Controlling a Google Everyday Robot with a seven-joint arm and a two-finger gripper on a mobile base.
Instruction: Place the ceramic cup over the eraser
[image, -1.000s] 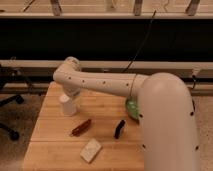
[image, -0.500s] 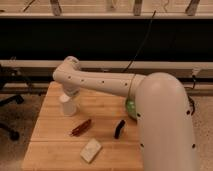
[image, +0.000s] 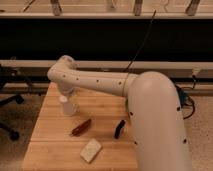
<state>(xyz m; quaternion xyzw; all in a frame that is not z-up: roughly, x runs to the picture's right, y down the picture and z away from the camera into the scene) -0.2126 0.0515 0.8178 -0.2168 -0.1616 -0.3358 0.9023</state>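
Observation:
The small white ceramic cup (image: 67, 106) stands on the far left part of the wooden table (image: 105, 107). My gripper (image: 67, 95) hangs from the bent white arm directly over the cup, at its top; the contact is hidden. The black, slightly curved eraser (image: 119, 128) lies on the table to the right of the cup and nearer to me, close to the arm's thick white body.
A reddish-brown elongated thing (image: 81, 127) lies between cup and eraser. A pale beige block (image: 91, 150) lies near the front edge. A sliver of the green bowl (image: 128, 103) shows behind the arm. The large white arm body (image: 157, 125) covers the table's right side.
The gripper has shifted very slightly. Nothing else has moved.

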